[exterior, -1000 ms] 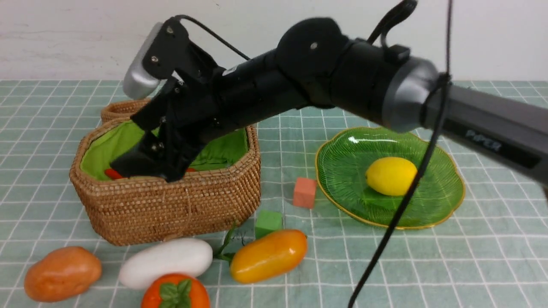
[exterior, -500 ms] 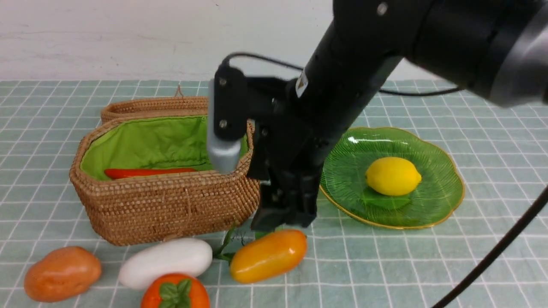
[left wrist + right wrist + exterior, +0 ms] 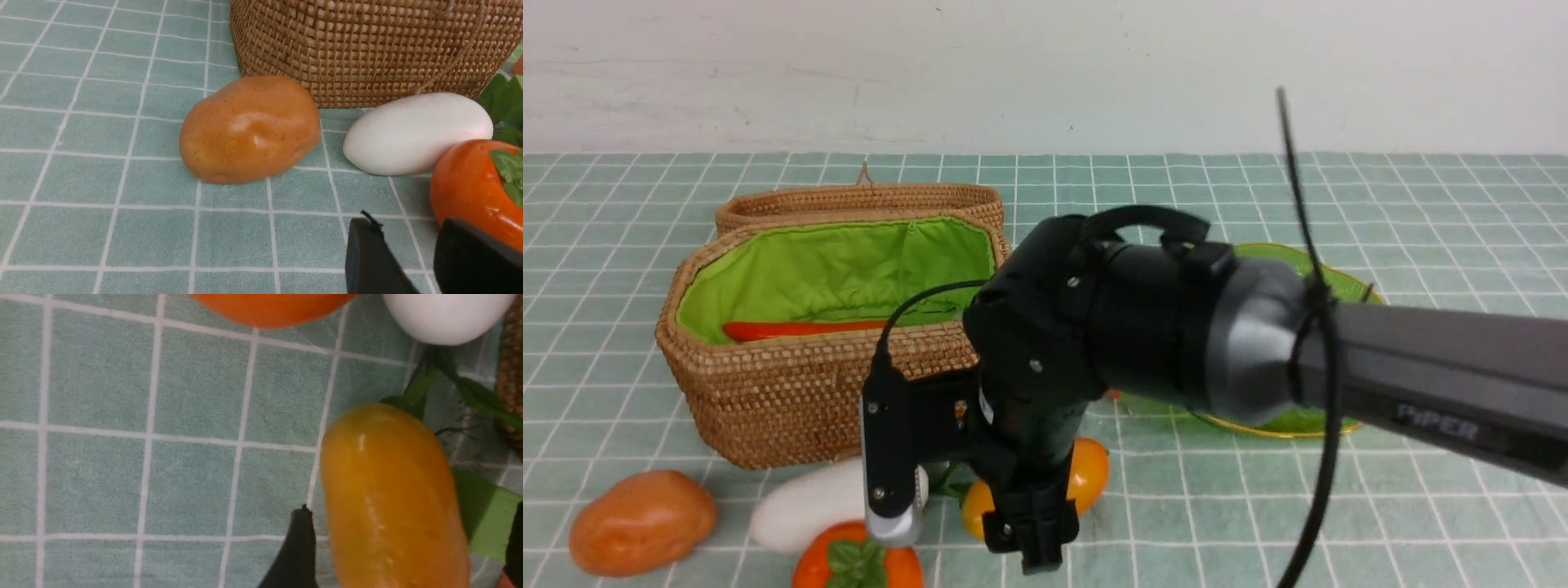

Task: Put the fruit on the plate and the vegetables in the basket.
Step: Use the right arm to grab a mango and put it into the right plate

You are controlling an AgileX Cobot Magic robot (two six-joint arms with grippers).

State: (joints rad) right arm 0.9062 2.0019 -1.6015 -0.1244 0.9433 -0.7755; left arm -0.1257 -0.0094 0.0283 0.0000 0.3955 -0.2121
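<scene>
My right gripper (image 3: 1033, 535) hangs low at the table's front with its jaws open on either side of the yellow-orange mango (image 3: 392, 498), not touching it; one fingertip (image 3: 300, 539) shows beside the fruit. The mango (image 3: 1090, 478) is half hidden by the arm. The persimmon (image 3: 849, 563), the white vegetable (image 3: 796, 506) and the potato (image 3: 641, 523) lie in front of the wicker basket (image 3: 841, 392), which holds the red pepper (image 3: 800, 330). My left gripper (image 3: 408, 232) is open and empty, low beside the persimmon (image 3: 470, 192). The plate (image 3: 1339, 286) is mostly hidden; the lemon is out of view.
A small green cube (image 3: 488, 514) lies just beyond the mango, next to one right finger. The white vegetable's green leaves (image 3: 470, 396) trail between the mango and the basket. The right arm (image 3: 1339, 359) crosses the middle of the front view. A white wall stands behind.
My right gripper has left the basket, swung right and forward, and come down around the mango. The red pepper stays in the basket. The arm now covers the lemon.
</scene>
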